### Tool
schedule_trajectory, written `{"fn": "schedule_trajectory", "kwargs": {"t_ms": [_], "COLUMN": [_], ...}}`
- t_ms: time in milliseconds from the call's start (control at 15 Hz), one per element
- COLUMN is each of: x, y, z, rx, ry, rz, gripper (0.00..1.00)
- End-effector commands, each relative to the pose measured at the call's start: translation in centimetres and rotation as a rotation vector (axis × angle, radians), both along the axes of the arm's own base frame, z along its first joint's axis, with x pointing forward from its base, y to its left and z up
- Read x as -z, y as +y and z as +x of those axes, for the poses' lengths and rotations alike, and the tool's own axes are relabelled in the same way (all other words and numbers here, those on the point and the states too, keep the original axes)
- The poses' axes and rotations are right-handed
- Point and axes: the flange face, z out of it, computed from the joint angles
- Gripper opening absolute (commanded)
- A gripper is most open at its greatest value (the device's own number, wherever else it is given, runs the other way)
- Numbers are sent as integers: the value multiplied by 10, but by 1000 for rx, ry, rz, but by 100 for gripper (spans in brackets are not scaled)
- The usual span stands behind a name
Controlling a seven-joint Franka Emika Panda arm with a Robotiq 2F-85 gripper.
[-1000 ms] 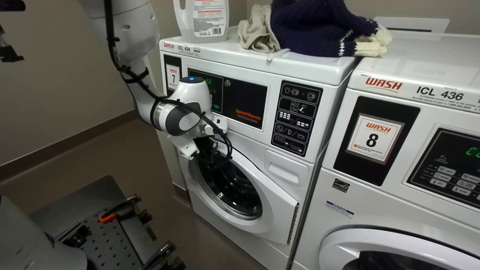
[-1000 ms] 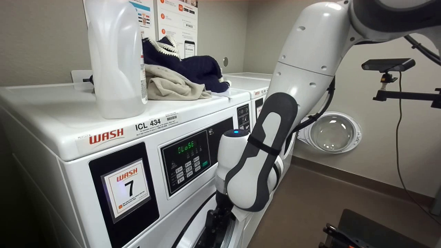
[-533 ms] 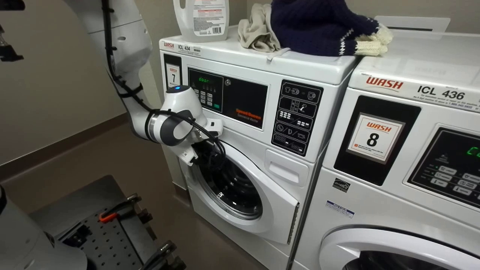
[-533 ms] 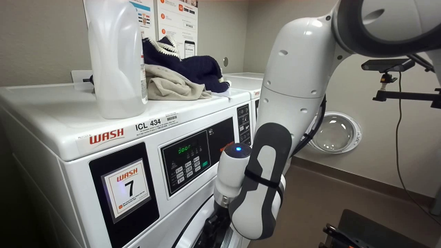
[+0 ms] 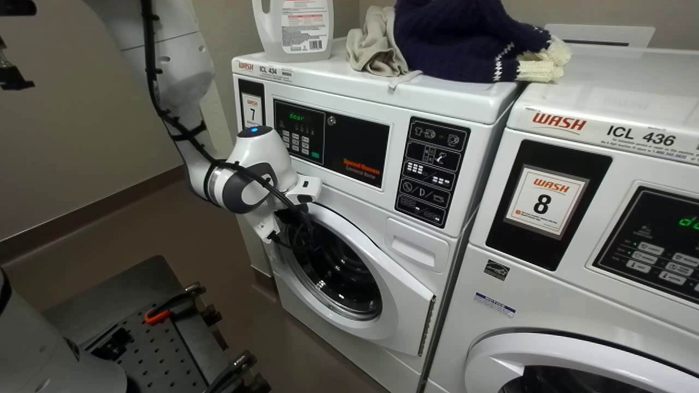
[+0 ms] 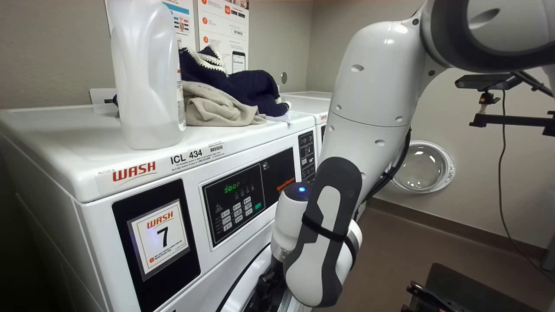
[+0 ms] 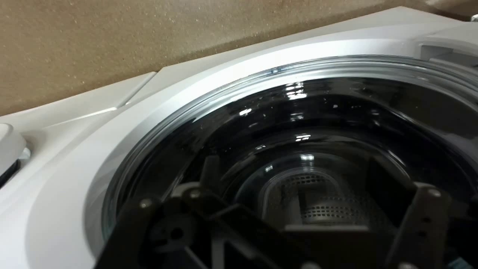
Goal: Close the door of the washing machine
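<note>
Gripper (image 7: pixel 293 168) hangs spread at the upper left of the round door (image 5: pixel 349 275), which sits at the front of the left washing machine (image 5: pixel 377 210); whether gripper and door touch, I cannot tell.

Laundry room (image 5: pixel 82 136), commercial washing machine (image 5: pixel 377 213), second washer (image 5: pixel 598 218) alongside, jug (image 5: pixel 300 33), clothes (image 5: pixel 458 43)

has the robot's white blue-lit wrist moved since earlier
Yes, down and left in an exterior view: the wrist now clears the green letters on the black keypad panel.
</note>
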Motion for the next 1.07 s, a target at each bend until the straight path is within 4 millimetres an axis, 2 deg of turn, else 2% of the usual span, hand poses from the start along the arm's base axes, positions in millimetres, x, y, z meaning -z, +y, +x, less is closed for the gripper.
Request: {"fn": "schedule_trajectory", "kwargs": {"t_ms": [0, 133, 267, 467, 667, 1000], "x": [-49, -71, -105, -166, -233, -322], "y": [7, 13, 24, 41, 60, 82], "z": [-1, -6, -7, -4, -11, -29], "rx": [79, 73, 57, 23, -12, -65], "ry": [27, 96, 127, 136, 131, 109], "rz": [38, 45, 59, 64, 63, 102], "gripper": [100, 100, 100, 100, 100, 100]}}
